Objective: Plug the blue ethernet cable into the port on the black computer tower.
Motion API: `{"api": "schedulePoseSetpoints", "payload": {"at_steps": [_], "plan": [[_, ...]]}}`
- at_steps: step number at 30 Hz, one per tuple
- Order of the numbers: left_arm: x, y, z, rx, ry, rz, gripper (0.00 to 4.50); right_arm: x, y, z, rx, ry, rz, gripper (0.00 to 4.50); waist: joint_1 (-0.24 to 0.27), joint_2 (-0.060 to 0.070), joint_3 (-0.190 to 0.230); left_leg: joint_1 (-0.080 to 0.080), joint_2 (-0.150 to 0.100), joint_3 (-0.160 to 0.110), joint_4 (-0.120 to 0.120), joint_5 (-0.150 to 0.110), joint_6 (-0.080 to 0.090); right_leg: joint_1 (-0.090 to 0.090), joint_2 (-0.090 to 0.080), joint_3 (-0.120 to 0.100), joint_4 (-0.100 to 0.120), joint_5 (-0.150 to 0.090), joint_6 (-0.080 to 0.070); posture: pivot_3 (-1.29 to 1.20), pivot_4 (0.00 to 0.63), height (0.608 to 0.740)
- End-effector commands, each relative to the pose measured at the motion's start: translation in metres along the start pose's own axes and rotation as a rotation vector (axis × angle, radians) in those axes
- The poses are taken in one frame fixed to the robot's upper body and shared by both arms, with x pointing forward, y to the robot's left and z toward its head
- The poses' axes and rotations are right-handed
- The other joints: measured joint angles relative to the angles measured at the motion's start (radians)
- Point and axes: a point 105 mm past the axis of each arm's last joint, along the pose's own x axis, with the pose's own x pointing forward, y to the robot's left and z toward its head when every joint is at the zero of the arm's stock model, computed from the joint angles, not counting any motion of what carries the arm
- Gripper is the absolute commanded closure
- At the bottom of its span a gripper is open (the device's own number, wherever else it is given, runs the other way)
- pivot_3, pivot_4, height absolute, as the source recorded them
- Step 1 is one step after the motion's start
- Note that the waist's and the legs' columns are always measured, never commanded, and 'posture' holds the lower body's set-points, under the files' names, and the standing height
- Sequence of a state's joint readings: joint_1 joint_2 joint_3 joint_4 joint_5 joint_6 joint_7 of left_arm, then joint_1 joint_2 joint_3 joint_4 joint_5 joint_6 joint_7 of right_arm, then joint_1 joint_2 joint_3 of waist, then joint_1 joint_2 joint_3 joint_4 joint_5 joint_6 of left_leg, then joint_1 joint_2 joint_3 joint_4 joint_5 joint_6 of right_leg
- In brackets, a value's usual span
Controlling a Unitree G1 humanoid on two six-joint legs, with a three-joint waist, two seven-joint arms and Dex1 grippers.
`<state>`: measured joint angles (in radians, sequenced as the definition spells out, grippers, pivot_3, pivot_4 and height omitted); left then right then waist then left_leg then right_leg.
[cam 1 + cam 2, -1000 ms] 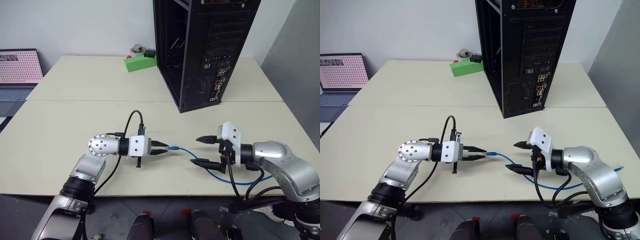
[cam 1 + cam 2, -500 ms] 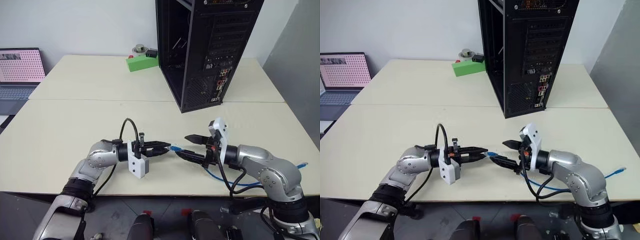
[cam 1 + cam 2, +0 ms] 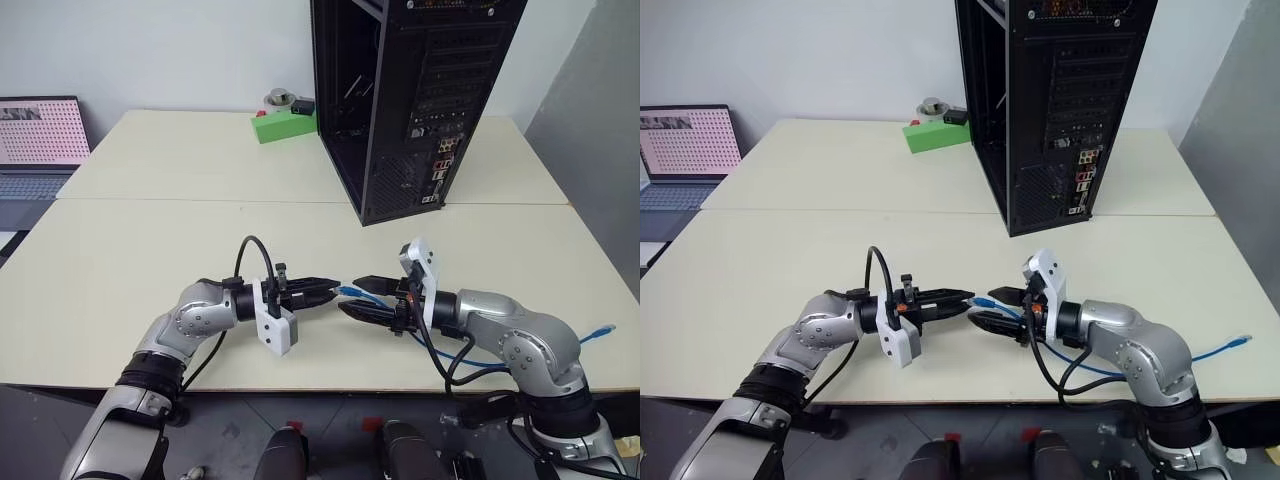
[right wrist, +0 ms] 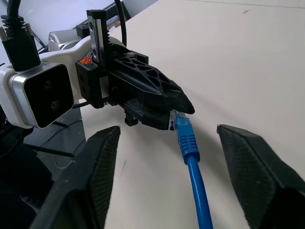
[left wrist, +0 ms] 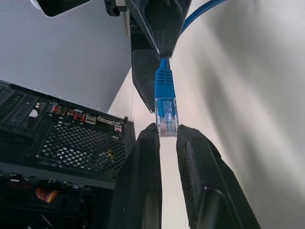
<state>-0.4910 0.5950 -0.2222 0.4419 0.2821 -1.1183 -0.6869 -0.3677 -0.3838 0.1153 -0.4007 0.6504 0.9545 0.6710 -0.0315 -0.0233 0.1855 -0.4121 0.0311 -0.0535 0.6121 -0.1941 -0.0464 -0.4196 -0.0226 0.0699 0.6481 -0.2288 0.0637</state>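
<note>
Blue ethernet cable plug pinched in left hand; right hand nearer now, half-open.

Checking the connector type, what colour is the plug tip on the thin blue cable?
Clear plastic plug tip, behind it a blue boot; best in the left wrist view.

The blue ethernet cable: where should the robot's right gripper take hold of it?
Probably on the blue boot just behind the clear plug, coming from the cord side, opposite the left gripper, which pinches the plug's tip. The boot is thicker and stiffer than the blue ethernet cable, and the right gripper already straddles it.
</note>
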Motion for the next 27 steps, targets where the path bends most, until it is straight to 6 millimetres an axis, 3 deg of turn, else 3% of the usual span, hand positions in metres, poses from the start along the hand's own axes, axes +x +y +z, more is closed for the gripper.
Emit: {"api": "schedulePoseSetpoints", "payload": {"at_steps": [1, 2, 3, 4, 10, 21, 23, 27], "plan": [[0.002, 0.0085, 0.0058, 0.042, -0.025, 0.023, 4.26, 0.0027, 0.0057, 0.0075, -0.021, -0.018, 0.033, 2.4, 0.0, 0.0, 0.0, 0.0, 0.0, 0.0, 0.0, 0.0, 0.0, 0.0, 0.0, 0.0, 0.0, 0.0, 0.0, 0.0, 0.15, 0.74], [0.0019, 0.0082, 0.0063, 0.044, -0.025, 0.023, 4.26, 0.0027, 0.0056, 0.0071, -0.02, -0.018, 0.032, 2.47, 0.0, 0.0, 0.0, 0.0, 0.0, 0.0, 0.0, 0.0, 0.0, 0.0, 0.0, 0.0, 0.0, 0.0, 0.0, 0.0, 0.15, 0.74], [0.0019, 0.0081, 0.0067, 0.046, -0.027, 0.024, 4.26, 0.0027, 0.0051, 0.0069, -0.018, -0.018, 0.032, 2.88, 0.0, 0.0, 0.0, 0.0, 0.0, 0.0, 0.0, 0.0, 0.0, 0.0, 0.0, 0.0, 0.0, 0.0, 0.0, 0.0, 0.15, 0.74], [0.0018, 0.0086, 0.0071, 0.049, -0.027, 0.029, 4.26, 0.0026, 0.0044, 0.0068, -0.016, -0.017, 0.03, 2.93, 0.0, 0.0, 0.0, 0.0, 0.0, 0.0, 0.0, 0.0, 0.0, 0.0, 0.0, 0.0, 0.0, 0.0, 0.0, 0.0, 0.15, 0.74], [0.0016, 0.0089, 0.0086, 0.057, -0.029, 0.039, 4.26, 0.0013, 0.0022, 0.0069, -0.003, -0.015, 0.032, 4.37, 0.0, 0.0, 0.0, 0.0, 0.0, 0.0, 0.0, 0.0, 0.0, 0.0, 0.0, 0.0, 0.0, 0.0, 0.0, 0.0, 0.15, 0.74], [0.0017, 0.0096, 0.0096, 0.053, -0.038, 0.059, 4.27, -0.0011, -0.0016, 0.0112, 0.022, 0.0, 0.055, 4.44, 0.0, 0.0, 0.0, 0.0, 0.0, 0.0, 0.0, 0.0, 0.0, 0.0, 0.0, 0.0, 0.0, 0.0, 0.0, 0.0, 0.15, 0.74], [0.0012, 0.0112, 0.008, 0.024, -0.032, 0.075, 3.57, -0.0024, -0.0021, 0.012, 0.023, 0.003, 0.057, 4.44, 0.0, 0.0, 0.0, 0.0, 0.0, 0.0, 0.0, 0.0, 0.0, 0.0, 0.0, 0.0, 0.0, 0.0, 0.0, 0.0, 0.15, 0.74], [-0.0008, 0.0131, 0.0014, -0.037, 0.001, 0.089, 2.84, -0.0047, -0.0019, 0.013, 0.021, 0.003, 0.055, 4.44, 0.0, 0.0, 0.0, 0.0, 0.0, 0.0, 0.0, 0.0, 0.0, 0.0, 0.0, 0.0, 0.0, 0.0, 0.0, 0.0, 0.15, 0.74]]}}
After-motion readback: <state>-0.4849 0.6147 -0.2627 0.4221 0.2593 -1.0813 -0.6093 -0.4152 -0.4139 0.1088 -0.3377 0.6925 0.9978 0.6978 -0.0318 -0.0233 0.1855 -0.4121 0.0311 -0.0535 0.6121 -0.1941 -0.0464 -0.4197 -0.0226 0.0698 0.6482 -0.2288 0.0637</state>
